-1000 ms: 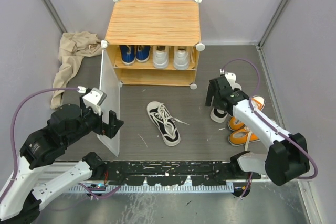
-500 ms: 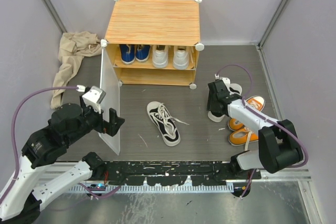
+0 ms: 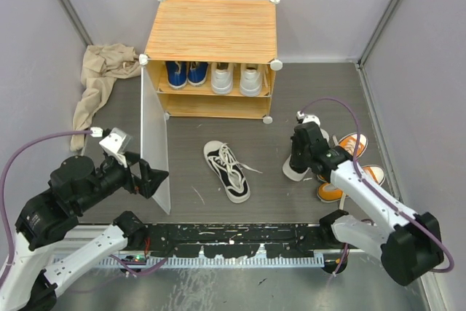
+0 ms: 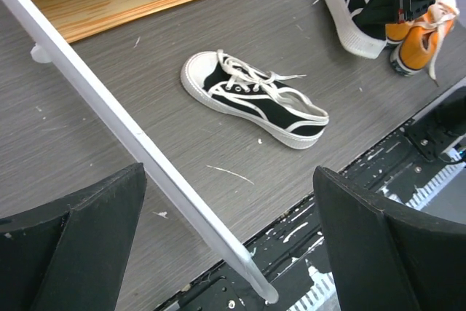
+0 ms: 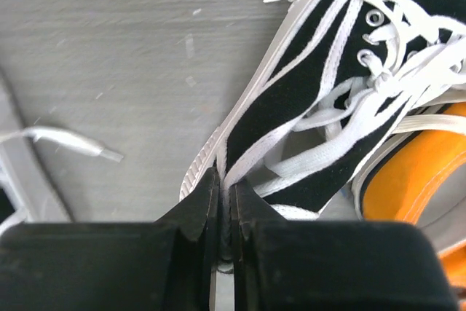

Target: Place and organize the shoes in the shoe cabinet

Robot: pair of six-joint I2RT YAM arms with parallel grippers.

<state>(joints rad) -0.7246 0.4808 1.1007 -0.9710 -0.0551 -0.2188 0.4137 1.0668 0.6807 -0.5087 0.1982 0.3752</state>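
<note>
Over by the right edge of the tabletop (image 3: 196, 136): clamped tight with the right tool (image 5: 224, 180) on the collar of a black high-top (image 5: 313, 100), pinching fabric and lace together. Just beside it, the orange pair (image 3: 348, 169). Out in the middle, lying alone, laces loose: second high-top (image 3: 227, 171). At the far edge, inside the cabinet (image 3: 212, 30) on the upper shelf: blue pair (image 3: 186, 74) left, white pair (image 3: 237, 78) right. Swung wide open, the door (image 3: 153, 136). Released and spread with the left tool (image 4: 229, 180), door edge running between its fingers, contact unclear. Crumpled left of the cabinet: beige cloth (image 3: 98, 78).
</note>
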